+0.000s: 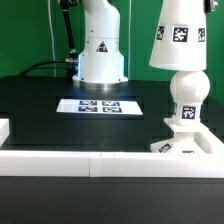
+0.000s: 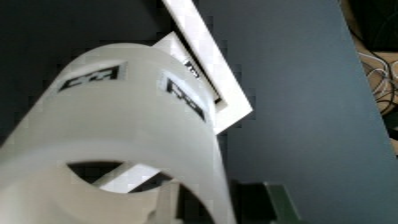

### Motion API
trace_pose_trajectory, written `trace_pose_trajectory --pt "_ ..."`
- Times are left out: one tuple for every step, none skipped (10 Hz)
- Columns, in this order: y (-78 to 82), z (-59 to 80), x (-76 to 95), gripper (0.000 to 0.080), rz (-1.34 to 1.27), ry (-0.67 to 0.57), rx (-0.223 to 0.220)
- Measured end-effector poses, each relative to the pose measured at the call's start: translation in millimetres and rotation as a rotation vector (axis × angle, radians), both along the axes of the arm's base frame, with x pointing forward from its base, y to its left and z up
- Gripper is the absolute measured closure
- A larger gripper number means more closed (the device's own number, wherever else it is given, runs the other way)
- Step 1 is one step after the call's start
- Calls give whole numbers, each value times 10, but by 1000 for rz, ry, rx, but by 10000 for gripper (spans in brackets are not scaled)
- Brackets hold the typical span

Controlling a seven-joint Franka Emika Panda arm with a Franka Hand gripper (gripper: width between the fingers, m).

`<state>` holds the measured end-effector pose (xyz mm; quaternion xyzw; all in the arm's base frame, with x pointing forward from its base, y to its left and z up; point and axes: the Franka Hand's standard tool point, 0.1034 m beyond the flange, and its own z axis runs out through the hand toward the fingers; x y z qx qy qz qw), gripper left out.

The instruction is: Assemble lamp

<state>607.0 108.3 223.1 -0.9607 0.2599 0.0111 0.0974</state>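
In the exterior view, a white rail point(image 1: 70, 163) runs across the black tabletop point(image 1: 40, 105). Just behind it, at the exterior view's right, the base point(image 1: 185, 147) lies flat against the rail. The bulb point(image 1: 186, 98) stands upright on the base, with a tag on its stem. The shade point(image 1: 179, 35) is directly above the bulb, wide end down, its lower rim at the top of the bulb; whether the two touch cannot be told. The shade is slightly tilted and carries tags on its side wall.

The claw is just visible at the exterior view's top-right edge. In the wrist view, the shade point(image 2: 125, 130) fills most of the picture and lies immediately in front of the claw point(image 2: 249, 200). One dark finger point(image 2: 267, 202) shows beside the shade's wall. The claw is clamped on the shade.

Farther back, the marker board point(image 1: 98, 105) lies flat at mid-tabletop. Behind it stands the white pedestal point(image 1: 101, 45) with a triangle sticker, against a green backdrop point(image 1: 25, 30).
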Motion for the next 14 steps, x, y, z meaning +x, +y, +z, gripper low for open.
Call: trace_pose_trajectory --pt "46 -91 15 755 3 -1 -5" --pt "88 -197 28 755 8 -2 -11" --pt "111 -294 39 755 10 -4 -16" --pt "130 -437 53 755 15 -14 -25" --pt "142 -616 30 755 27 -16 -36" --pt "133 -695 12 755 37 -13 -41" --pt "139 -735 29 755 47 -16 -44" --pt "169 -756 64 755 58 -19 -45" --pt "183 -756 78 755 59 -18 -45" --pt "182 -753 77 755 59 -18 -45" --pt "171 -750 70 755 57 -16 -45" --pt "149 -730 59 659 54 -13 -44" --pt "141 -689 51 659 44 -11 -43" --pt "136 -657 19 480 42 4 -47"
